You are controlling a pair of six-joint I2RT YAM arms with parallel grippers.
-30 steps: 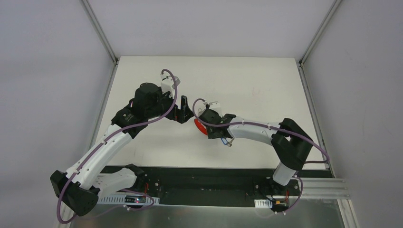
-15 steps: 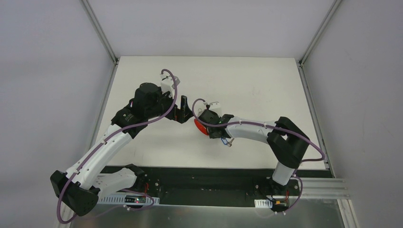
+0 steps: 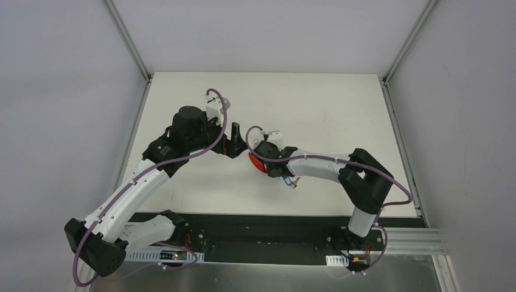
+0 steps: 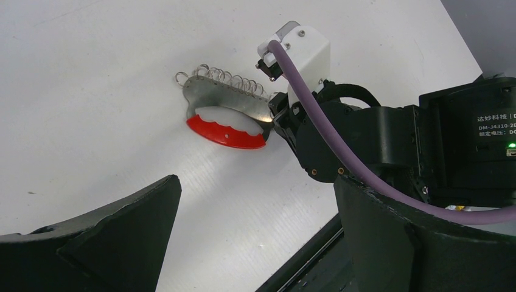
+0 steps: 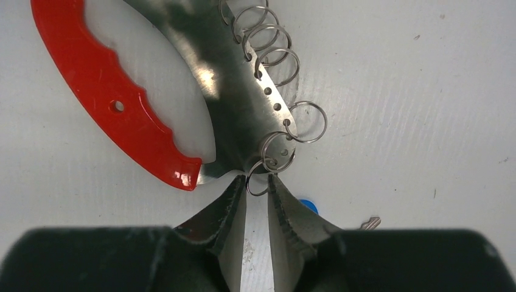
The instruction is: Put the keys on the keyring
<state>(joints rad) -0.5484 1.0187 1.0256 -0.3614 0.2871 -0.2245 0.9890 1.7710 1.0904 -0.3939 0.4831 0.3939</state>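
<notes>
The keyring is a red curved strip [image 5: 109, 103] on a shiny metal plate with several thin silver rings [image 5: 274, 55] along its edge. My right gripper [image 5: 257, 184] is nearly closed, its fingertips closing around the lowest ring. The key's blue tag [image 5: 309, 205] and silver tip [image 5: 370, 223] peek out beside the right finger, lying on the table. In the top view the strip [image 3: 255, 163] lies at the right gripper [image 3: 263, 159], with the tag [image 3: 286, 180] under the wrist. My left gripper [image 4: 255, 204] is wide open and empty, hovering near the keyring [image 4: 225, 131].
The white table [image 3: 316, 109] is bordered by metal rails and grey walls. A black strip [image 3: 255, 219] runs along its near edge. The right arm's wrist and purple cable [image 4: 328, 140] lie close to my left gripper's right finger.
The right arm's elbow has drifted slightly left and the wrist has nudged towards the keyring. The left arm has not moved.
</notes>
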